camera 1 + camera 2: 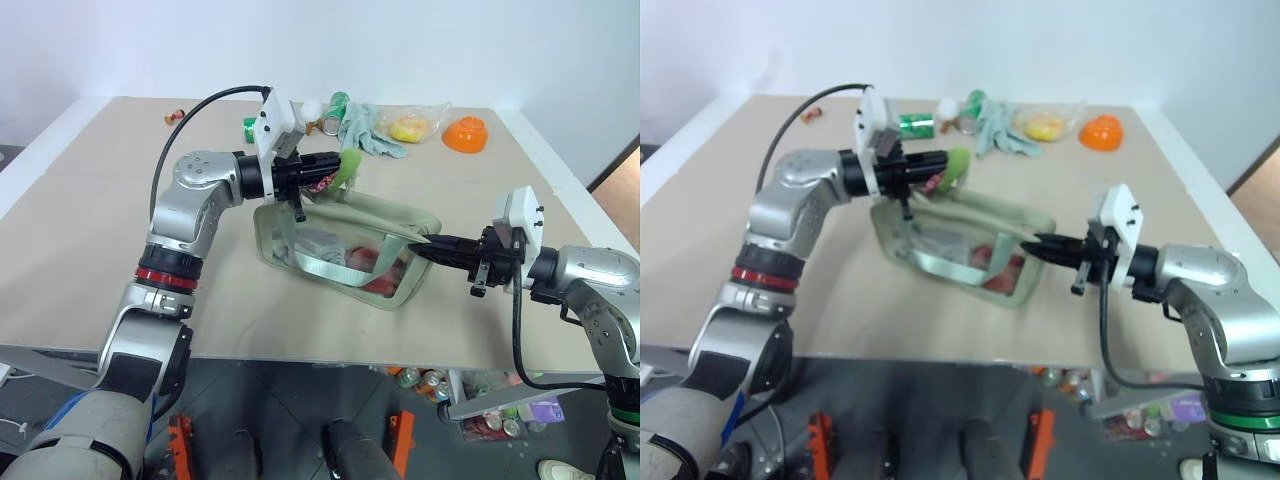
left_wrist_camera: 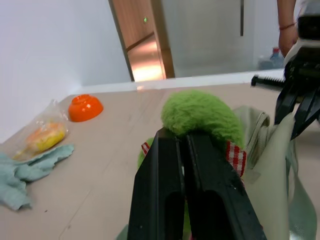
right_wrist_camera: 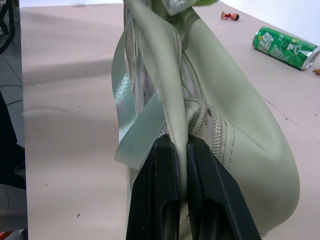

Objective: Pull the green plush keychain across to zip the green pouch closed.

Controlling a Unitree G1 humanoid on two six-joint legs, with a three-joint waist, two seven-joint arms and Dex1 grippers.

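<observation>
The green pouch lies in the middle of the table, its clear side showing red and white contents. At the pouch's far left end, my left gripper points to the right and is shut on the green plush keychain. In the left wrist view the fluffy green plush keychain bulges past the closed fingers. My right gripper is shut on the fabric at the pouch's right end. The right wrist view shows the pouch's fabric and zipper track pinched between that gripper's fingers.
Along the table's far edge lie an orange bowl, a plastic bag with something yellow, a grey-green glove, a green can and a small figure. A bin of cans sits below the table's right edge.
</observation>
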